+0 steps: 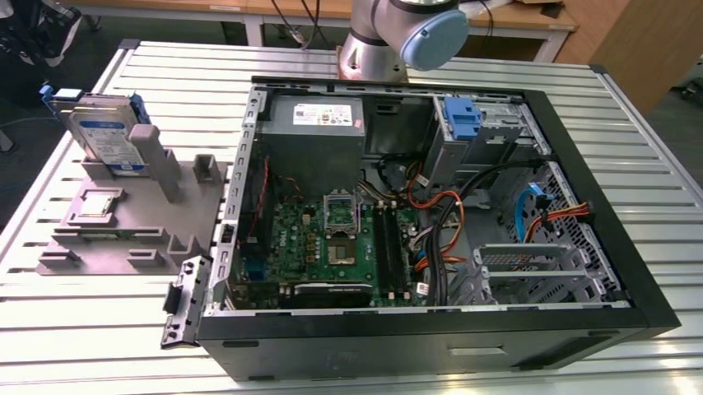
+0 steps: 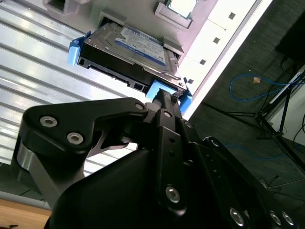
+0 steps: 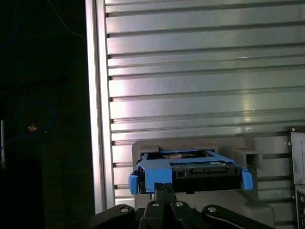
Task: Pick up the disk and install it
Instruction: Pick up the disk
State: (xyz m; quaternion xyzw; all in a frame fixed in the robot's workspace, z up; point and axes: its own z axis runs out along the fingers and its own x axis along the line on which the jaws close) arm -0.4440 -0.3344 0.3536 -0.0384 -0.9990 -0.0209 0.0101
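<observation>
— What is nearest to you now?

— The gripper [image 2: 164, 98], in both wrist views [image 3: 164, 187]. Its two fingers are pressed together and I see nothing between them.

— And the disk?

— The disk [image 1: 104, 136] stands on its edge in the grey holder [image 1: 143, 222]. Its blue bracket [image 3: 155, 174] faces the fingertips. I cannot tell if they touch.

— Farther away?

— The slatted table [image 1: 110, 329] lies under the holder. The open computer case [image 1: 439, 329] lies just beside the holder, at the exterior view's right.
</observation>
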